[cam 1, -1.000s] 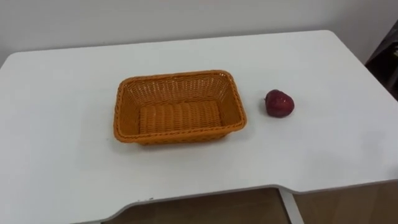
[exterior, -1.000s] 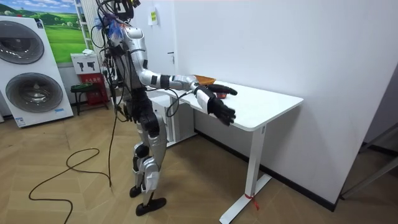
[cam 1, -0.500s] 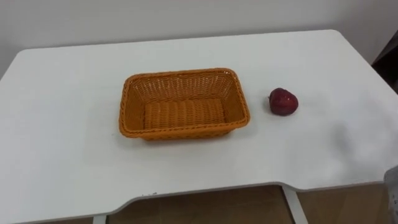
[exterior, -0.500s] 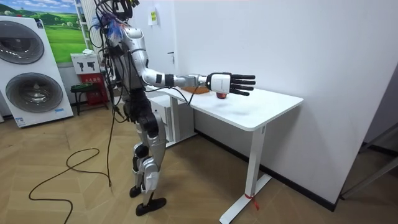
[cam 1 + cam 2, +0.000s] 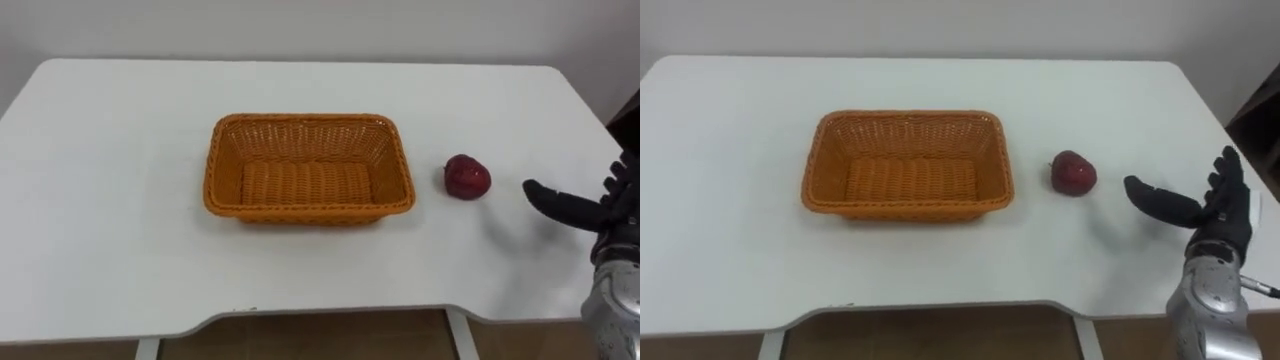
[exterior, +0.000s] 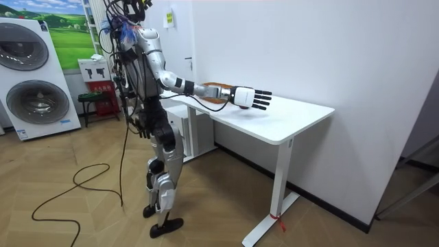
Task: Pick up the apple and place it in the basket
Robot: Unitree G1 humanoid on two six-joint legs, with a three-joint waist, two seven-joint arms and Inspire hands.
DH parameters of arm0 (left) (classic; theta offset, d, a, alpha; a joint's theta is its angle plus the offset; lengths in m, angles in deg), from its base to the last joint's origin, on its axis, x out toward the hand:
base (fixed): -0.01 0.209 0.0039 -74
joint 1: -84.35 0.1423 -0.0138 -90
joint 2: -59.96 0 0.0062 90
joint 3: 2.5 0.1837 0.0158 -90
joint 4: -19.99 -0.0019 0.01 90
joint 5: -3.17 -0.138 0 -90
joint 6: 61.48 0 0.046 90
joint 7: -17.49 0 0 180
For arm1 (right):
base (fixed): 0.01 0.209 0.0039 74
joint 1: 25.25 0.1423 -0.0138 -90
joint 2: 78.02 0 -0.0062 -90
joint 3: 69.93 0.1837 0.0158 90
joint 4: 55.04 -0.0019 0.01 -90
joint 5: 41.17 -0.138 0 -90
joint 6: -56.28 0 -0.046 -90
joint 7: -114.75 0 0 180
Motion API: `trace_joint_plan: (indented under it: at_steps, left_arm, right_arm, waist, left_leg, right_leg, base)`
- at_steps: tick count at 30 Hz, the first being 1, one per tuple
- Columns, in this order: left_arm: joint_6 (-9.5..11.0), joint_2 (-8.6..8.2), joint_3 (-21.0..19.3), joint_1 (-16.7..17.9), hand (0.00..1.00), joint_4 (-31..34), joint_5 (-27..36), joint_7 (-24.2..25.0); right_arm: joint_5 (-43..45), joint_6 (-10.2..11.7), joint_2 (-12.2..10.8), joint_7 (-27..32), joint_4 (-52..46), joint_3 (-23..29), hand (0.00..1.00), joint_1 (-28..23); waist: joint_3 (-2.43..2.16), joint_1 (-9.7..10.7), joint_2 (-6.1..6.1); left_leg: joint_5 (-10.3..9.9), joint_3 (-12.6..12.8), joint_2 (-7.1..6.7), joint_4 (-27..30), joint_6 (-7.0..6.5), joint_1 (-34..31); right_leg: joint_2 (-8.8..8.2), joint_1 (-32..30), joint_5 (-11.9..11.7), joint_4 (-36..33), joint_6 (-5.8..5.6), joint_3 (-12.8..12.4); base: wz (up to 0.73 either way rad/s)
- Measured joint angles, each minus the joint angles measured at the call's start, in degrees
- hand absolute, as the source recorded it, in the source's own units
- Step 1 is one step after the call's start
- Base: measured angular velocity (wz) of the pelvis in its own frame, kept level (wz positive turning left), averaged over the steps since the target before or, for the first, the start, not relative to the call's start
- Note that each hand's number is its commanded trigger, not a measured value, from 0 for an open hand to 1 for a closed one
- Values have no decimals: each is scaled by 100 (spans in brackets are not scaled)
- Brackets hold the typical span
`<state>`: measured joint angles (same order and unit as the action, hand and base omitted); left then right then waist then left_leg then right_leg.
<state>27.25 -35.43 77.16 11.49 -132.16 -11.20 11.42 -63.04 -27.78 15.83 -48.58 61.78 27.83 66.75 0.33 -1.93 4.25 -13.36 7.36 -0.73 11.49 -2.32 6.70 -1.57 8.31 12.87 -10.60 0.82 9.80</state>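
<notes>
A dark red apple lies on the white table, just right of an orange wicker basket that holds nothing. My right hand hovers over the table to the right of the apple, fingers straight and spread, thumb pointing toward the fruit, a gap still between them. In the room view the right hand is stretched out above the table top, the robot standing at the table's near edge.
The table's front edge runs close below the basket, with wooden floor beyond. Washing machines stand at the room view's left, far from the table. A wall backs the table.
My right hand has come in from the lower right and now sits over the table beside the apple. The camera has shifted, so the whole scene slid slightly right and tilted clockwise.
</notes>
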Motion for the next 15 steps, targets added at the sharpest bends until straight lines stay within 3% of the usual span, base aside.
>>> trace_joint_plan:
  at_steps: [7,15]
  left_arm:
    - [3,24,168,-15,0,18,-9,13]
    - [3,29,170,-18,0,19,-3,69]
  right_arm:
    - [243,0,77,-504,0,-222,0,20]
    - [659,0,82,-815,-1,-261,0,33]
  waist:
    - [-7,-19,-94]
    - [-2,-102,-87]
  left_leg:
    - [2,-13,3,3,-2,-10]
    - [3,-23,0,14,-4,0]
  right_leg:
    - [2,1,-2,-12,3,39]
    - [-5,47,-2,-6,2,51]
  base:
    - [0]
    - [0]
